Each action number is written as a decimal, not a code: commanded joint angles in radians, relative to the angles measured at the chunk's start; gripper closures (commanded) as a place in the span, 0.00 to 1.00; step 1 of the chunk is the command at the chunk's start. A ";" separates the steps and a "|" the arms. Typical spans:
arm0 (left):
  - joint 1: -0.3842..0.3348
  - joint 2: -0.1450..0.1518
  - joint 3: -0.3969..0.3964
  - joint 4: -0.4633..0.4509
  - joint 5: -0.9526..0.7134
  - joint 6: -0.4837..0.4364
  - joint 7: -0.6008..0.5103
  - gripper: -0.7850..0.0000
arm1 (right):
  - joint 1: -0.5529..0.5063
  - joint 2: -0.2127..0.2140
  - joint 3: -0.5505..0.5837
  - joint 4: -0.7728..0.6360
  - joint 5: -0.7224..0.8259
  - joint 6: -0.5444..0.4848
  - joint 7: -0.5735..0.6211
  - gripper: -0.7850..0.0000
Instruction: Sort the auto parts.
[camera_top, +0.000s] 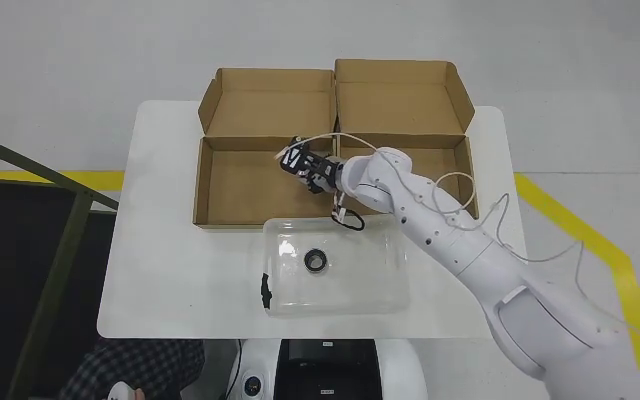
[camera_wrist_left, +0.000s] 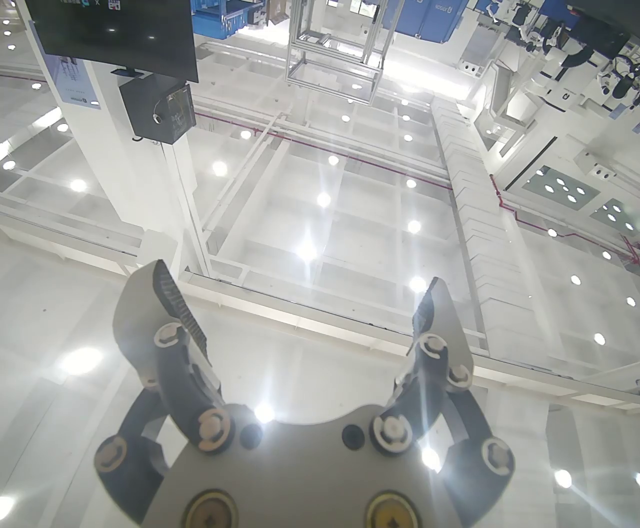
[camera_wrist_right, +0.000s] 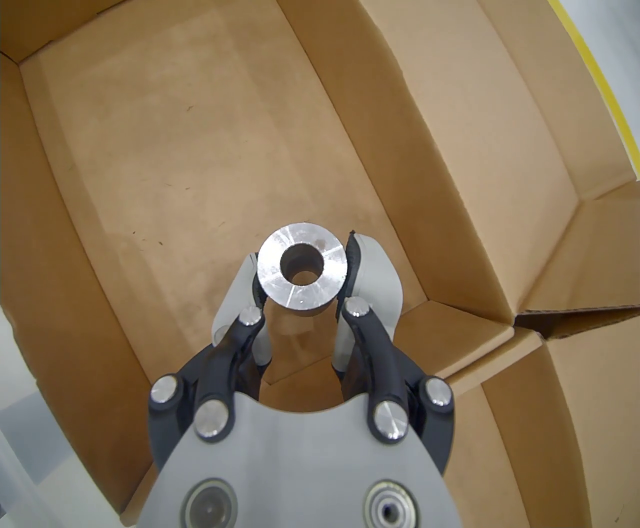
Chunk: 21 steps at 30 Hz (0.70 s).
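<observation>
One metal bushing (camera_wrist_right: 325, 272) pinched by fingers of the right gripper (camera_wrist_right: 302, 265), above the cardboard box (camera_wrist_right: 175, 175) floor, bore axis along the fingers. Fingers of the left gripper (camera_wrist_left: 300, 300) spread wide, empty.

Left box (camera_top: 240, 185) adjoins right box (camera_top: 447, 165), behind the tray (camera_top: 385, 292) holding a bearing (camera_top: 317, 261).

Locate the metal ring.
Right wrist view: the metal ring is clamped in the right hand, over the left cardboard box, near its right wall.
</observation>
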 joint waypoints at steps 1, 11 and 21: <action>0.000 0.000 0.000 0.000 0.000 0.000 0.000 0.00 | 0.001 -0.005 0.000 0.001 -0.007 0.003 0.008 0.69; 0.000 0.000 0.000 0.000 0.000 0.000 0.000 0.00 | -0.005 -0.019 0.022 0.000 -0.030 0.000 0.024 0.64; 0.000 0.000 0.000 0.000 0.000 0.000 0.000 0.00 | -0.104 0.034 0.134 -0.251 -0.092 -0.047 0.033 0.60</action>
